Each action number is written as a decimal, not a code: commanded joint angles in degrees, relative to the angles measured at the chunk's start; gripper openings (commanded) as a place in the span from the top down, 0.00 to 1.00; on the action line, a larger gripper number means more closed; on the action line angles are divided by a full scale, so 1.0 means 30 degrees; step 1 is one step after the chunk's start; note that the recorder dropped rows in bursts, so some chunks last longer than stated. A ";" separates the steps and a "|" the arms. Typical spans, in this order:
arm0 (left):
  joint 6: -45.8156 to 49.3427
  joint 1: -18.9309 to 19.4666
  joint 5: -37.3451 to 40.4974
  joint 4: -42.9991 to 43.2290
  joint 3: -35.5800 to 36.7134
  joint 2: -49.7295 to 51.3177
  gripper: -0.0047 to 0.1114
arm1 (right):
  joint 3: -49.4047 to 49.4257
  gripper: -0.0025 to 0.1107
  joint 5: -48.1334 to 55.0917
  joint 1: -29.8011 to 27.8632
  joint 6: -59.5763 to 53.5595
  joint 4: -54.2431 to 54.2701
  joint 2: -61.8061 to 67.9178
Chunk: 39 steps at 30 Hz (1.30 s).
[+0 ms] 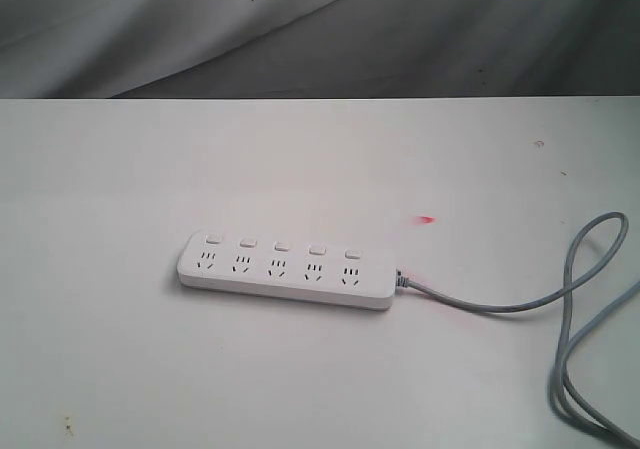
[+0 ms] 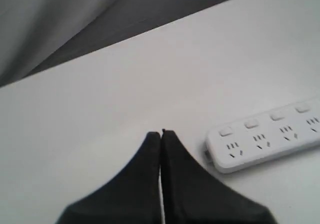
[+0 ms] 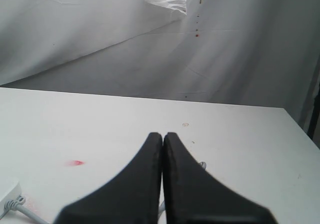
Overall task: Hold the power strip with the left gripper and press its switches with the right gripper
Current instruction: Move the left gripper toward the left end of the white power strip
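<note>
The white power strip lies flat near the middle of the white table, five sockets along it and a row of switches above them. Its grey cable leaves the right end and loops away. No gripper shows in the exterior view. In the left wrist view my left gripper is shut with nothing in it, held high over the table, well away from the strip. My right gripper is shut and empty over bare table; only the strip's cable end shows at the edge of its view.
A small red mark sits on the table behind the strip's right end. The cable makes a long loop toward the front right corner. Grey cloth hangs behind the table's far edge.
</note>
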 commanded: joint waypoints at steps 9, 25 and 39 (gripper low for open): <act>0.9907 -0.0107 0.2002 -0.5124 -0.4205 0.8478 0.96 | 0.0050 0.98 -0.0142 -0.0135 0.0063 0.0037 -0.0063; 2.0371 -0.0107 0.1627 -0.7058 -0.4216 1.3713 0.90 | 0.0050 0.98 -0.0142 -0.0135 0.0063 0.0037 -0.0063; 2.4216 -0.0107 0.3486 -1.0090 -0.4216 1.5336 0.33 | 0.0050 0.98 -0.0142 -0.0135 0.0063 0.0037 -0.0063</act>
